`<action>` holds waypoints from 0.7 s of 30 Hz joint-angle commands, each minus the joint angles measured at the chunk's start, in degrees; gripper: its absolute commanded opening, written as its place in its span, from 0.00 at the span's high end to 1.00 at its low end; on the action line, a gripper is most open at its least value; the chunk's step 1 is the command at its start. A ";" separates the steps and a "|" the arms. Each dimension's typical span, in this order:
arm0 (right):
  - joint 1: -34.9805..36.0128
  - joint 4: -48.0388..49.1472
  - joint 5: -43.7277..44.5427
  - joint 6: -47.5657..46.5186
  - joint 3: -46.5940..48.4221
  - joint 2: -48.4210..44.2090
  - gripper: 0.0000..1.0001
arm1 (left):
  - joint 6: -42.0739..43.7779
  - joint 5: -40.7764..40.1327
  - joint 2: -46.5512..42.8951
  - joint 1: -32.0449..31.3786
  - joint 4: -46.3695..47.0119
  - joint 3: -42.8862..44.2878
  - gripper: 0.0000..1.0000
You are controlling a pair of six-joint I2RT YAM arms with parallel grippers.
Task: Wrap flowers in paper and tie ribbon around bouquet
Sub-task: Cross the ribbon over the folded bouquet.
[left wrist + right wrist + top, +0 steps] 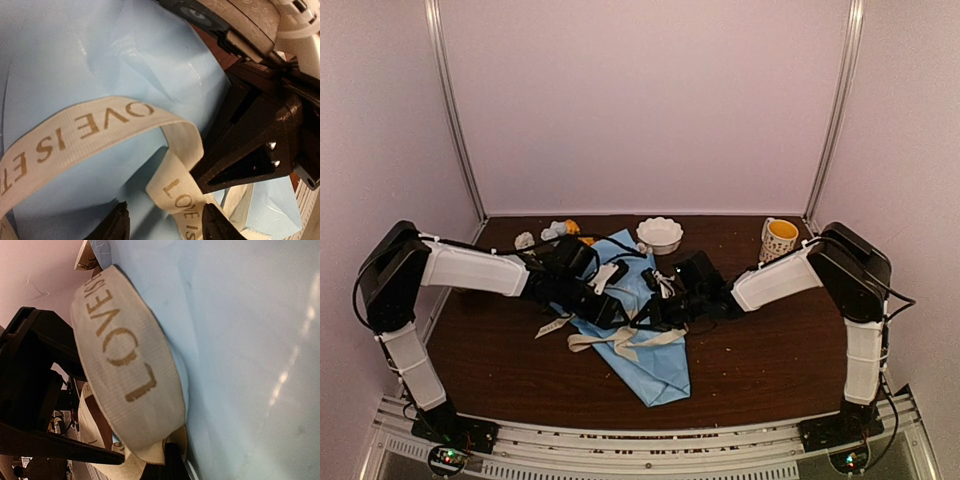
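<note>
Left wrist view: the left gripper (167,225) stands spread, the printed cream ribbon (90,125) running between its fingertips over the light-blue paper (75,50) underneath; just ahead, the right gripper (210,170) is pressed together, pinching the ribbon's loop at its tip; in the top external view, the flowers (560,230) lie beyond the left gripper.

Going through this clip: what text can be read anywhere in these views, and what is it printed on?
"LOVE IS": gold print on the ribbon, right wrist view.
"OVE IS ET": same ribbon, upper strand in the left wrist view, cut off at both ends.
"LOVE IS": lower strand, left wrist view.
Mug: markings too small to read.
Nothing else legible.
</note>
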 commanded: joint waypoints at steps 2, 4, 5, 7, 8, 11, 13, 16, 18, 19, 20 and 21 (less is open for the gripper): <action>-0.01 -0.79 1.03 -1.06 1.34 0.14 1.00 | 2.43 -1.36 1.86 -0.46 -1.71 3.14 0.48; -0.02 -0.80 0.95 -0.97 1.36 0.05 1.00 | 2.98 -1.89 3.06 -0.46 -2.88 4.22 0.51; 0.00 -0.75 0.95 -1.03 1.38 0.05 1.00 | 2.99 -1.89 3.37 -0.48 -2.96 4.43 0.52; -0.02 -0.92 1.03 -1.19 1.36 -0.08 1.00 | 2.94 -2.27 3.38 -0.59 -2.60 4.35 0.56; -0.02 -0.96 1.03 -1.23 1.36 -0.12 1.00 | 3.00 -2.63 3.30 -0.54 -2.47 4.29 0.61; -0.01 -1.10 1.04 -1.27 1.34 -0.05 1.00 | 3.17 -3.06 3.46 -0.55 -2.71 4.83 0.79; -0.02 -1.14 1.04 -1.32 1.31 -0.15 1.00 | 3.19 -3.85 3.07 -0.55 -3.46 4.93 0.99; -0.12 -1.68 1.40 -1.62 1.19 -0.30 1.00 | 2.97 -5.57 0.40 -0.48 -2.56 3.23 1.00; -0.41 -2.01 1.56 -1.61 0.93 -0.28 1.00 | 3.11 -5.97 -2.42 -0.49 -1.74 1.74 1.00; -0.66 -1.94 1.49 -1.36 0.72 -0.22 1.00 | 3.24 -6.05 -4.04 -0.50 -1.28 0.72 1.00; -1.04 -1.65 1.48 -0.84 0.41 -0.15 1.00 | 3.31 -6.19 -6.00 -0.51 -0.62 -0.37 1.00; -1.32 -1.41 1.48 -0.52 0.20 -0.06 1.00 | 3.35 -6.59 -7.97 -0.48 -0.02 -1.73 1.00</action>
